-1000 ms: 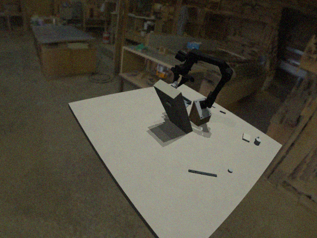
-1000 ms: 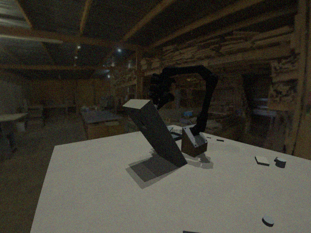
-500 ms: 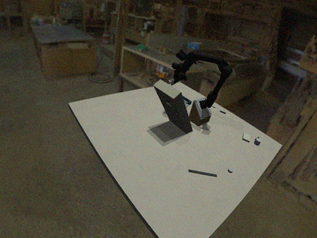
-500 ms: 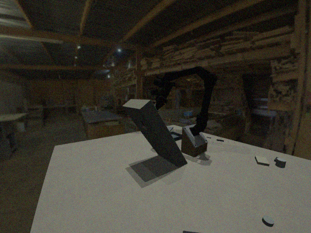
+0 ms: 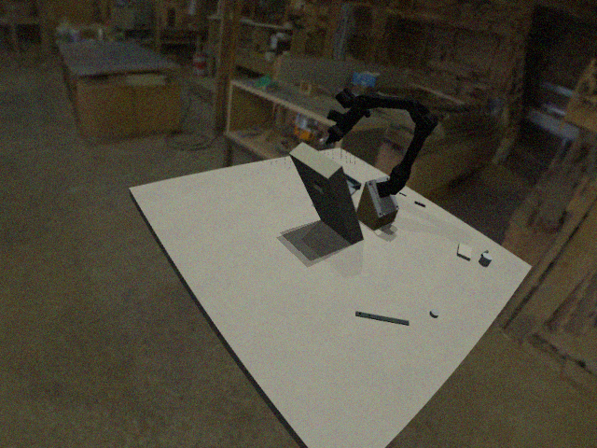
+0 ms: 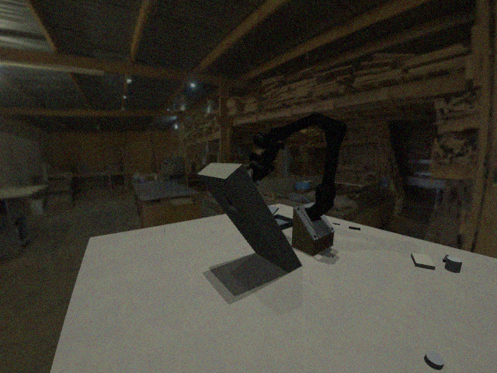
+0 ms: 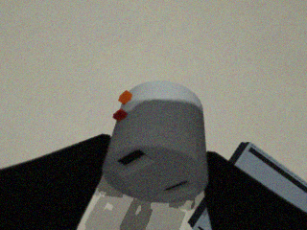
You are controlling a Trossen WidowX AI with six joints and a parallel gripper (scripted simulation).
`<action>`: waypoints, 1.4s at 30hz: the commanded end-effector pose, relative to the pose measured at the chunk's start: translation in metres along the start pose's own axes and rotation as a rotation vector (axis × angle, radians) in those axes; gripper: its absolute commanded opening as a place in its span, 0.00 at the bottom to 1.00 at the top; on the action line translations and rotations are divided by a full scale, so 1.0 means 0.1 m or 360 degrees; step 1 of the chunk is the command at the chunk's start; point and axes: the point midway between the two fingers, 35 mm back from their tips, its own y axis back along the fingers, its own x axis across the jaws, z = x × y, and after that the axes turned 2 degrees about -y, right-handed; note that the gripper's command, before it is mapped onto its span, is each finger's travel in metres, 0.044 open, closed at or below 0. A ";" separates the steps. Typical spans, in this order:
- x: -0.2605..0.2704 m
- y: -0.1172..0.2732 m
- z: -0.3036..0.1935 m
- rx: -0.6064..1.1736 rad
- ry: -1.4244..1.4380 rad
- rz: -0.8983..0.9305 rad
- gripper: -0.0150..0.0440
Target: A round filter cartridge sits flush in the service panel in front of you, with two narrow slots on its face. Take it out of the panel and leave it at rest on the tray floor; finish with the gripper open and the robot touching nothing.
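The grey round filter cartridge (image 7: 158,126) has a pale far end, two dark slots on its near face, and an orange and a red mark on its side. My gripper (image 7: 156,151) (image 5: 329,138) (image 6: 253,173) is shut on it, one black finger on each side. The cartridge is out of the panel. The leaning service panel (image 5: 332,207) (image 6: 256,217) stands on the table; its front faces away from the top and exterior views. The gripper is up near the panel's top edge. The tray (image 5: 353,182) (image 6: 284,221) is mostly hidden behind the panel; what looks like its blue-grey wall (image 7: 275,173) shows at right in the wrist view.
The arm's wedge-shaped base (image 5: 378,207) (image 6: 313,232) stands beside the panel. A flat square block (image 5: 464,251) (image 6: 422,260), a short cylinder (image 5: 485,259) (image 6: 453,264), a small disc (image 5: 434,314) (image 6: 433,360) and a dark bar (image 5: 381,318) lie farther off on the table.
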 end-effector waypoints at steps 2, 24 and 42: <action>-0.09 -0.03 0.00 -0.0017 -0.0050 -0.0030 0.25; -1.59 -0.81 -0.98 -0.0039 -0.0826 -0.0493 0.25; -1.76 -1.23 -1.37 -0.0028 -0.0953 -0.0563 0.25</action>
